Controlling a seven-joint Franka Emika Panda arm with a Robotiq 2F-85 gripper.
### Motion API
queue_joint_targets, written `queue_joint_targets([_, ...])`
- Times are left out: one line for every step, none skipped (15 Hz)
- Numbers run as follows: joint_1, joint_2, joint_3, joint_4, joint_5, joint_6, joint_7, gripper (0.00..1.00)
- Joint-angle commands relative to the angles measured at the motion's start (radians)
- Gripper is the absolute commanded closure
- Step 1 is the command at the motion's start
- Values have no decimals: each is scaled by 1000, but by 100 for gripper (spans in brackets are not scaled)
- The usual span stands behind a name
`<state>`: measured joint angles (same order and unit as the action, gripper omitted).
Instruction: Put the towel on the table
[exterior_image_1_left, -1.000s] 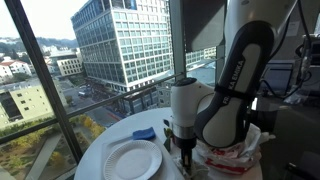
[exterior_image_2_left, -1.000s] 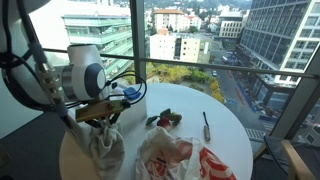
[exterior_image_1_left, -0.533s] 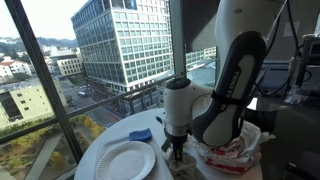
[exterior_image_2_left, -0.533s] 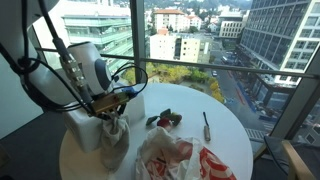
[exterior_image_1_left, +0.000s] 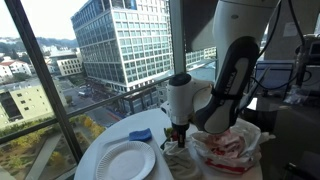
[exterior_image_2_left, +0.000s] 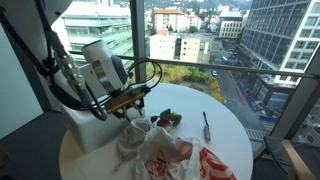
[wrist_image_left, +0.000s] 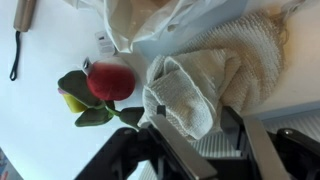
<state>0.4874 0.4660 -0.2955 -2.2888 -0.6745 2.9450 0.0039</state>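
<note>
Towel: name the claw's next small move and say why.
Probably open the claw fully, then lift straight up. The towel already lies bunched on the table beside the red fruit. The wrist view shows cloth between the opening fingers, so opening them fully first should avoid dragging it back up.

Coarse woven cloth towel (wrist_image_left: 205, 80), matt red fruit (wrist_image_left: 110, 82), smooth matt white table (wrist_image_left: 40, 135)

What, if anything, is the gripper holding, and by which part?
Nothing: the gripper is opening and has let go of the towel.
</note>
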Motion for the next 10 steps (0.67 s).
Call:
queue_joint_targets([-34,-102,-21,-96,36,-34,26,9])
queue_joint_targets([-33,-117,-70,-117,25,-30,67,0])
queue_joint_targets([-54,-133,-91,-141,30,-33,74,0])
queue_joint_targets([-79,-145,-121,-164,31,-22,77,0])
queue_joint_targets([-101,-153,-150,-179,34,-17,81,0])
queue_joint_targets([-130,-155,-172,-192,45,-11,78,0])
queue_joint_targets([-150,-148,-194,-192,55,-11,89,0])
queue_joint_targets([-178,-133,-200,-191,78,-12,93,0])
queue_joint_targets([-197,-117,-208,-186,98,-8,110,0])
queue_joint_targets([-219,-93,-198,-178,136,-4,124,0])
